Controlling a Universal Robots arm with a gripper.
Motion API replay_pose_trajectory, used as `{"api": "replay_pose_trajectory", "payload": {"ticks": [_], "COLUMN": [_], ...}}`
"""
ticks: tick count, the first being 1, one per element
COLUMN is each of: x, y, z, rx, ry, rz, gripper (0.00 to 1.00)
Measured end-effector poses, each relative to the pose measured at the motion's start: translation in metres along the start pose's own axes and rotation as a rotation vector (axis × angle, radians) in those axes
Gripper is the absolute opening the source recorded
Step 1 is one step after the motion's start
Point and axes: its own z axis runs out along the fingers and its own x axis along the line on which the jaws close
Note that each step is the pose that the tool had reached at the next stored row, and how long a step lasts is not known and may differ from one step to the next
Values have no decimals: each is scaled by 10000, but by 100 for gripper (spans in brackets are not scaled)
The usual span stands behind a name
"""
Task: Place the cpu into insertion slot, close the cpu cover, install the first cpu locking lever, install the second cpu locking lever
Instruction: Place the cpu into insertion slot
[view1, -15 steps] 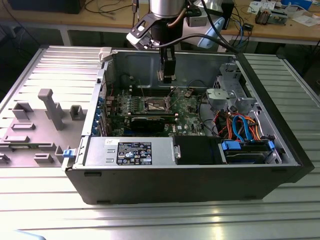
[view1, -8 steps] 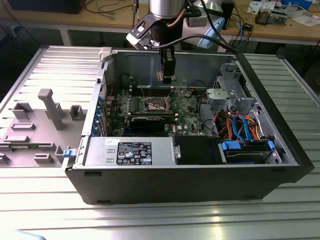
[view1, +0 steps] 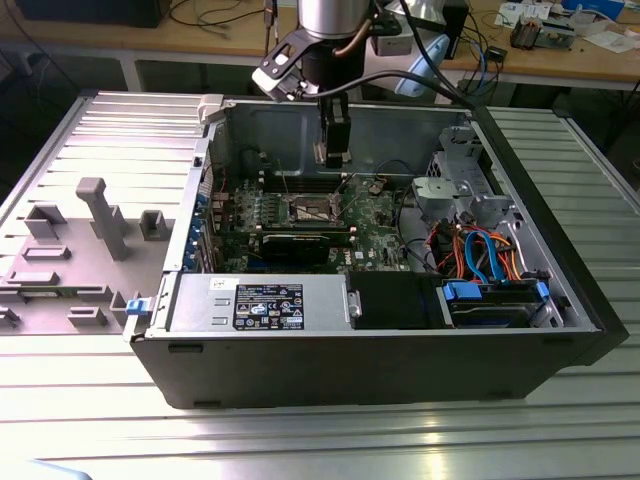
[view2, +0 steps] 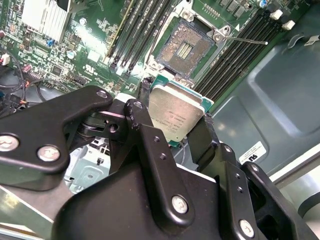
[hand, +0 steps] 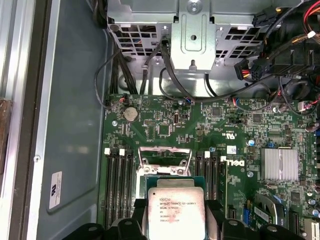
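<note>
My gripper (view2: 172, 114) is clamped on the cpu (view2: 176, 116). Its two black fingers (view2: 144, 117) press opposite edges of the chip, closed only as far as its width, with the silver top facing both wrist cameras. The insertion slot (view2: 185, 47) lies beneath and just ahead of the fingertips, its gold-brown contact field bare, and the chip is held clear of it. In the first wrist view the cpu cover (hand: 165, 155) stands raised just past the chip's far edge, inside the open computer case (view1: 400, 360).
</note>
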Motion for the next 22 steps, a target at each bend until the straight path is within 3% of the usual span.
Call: {"api": "replay_pose_trajectory", "payload": {"ticks": [22], "x": [1], "y": [-39], "z": [33], "rx": [0], "ry": [0], "rz": [2], "gripper": [55]}}
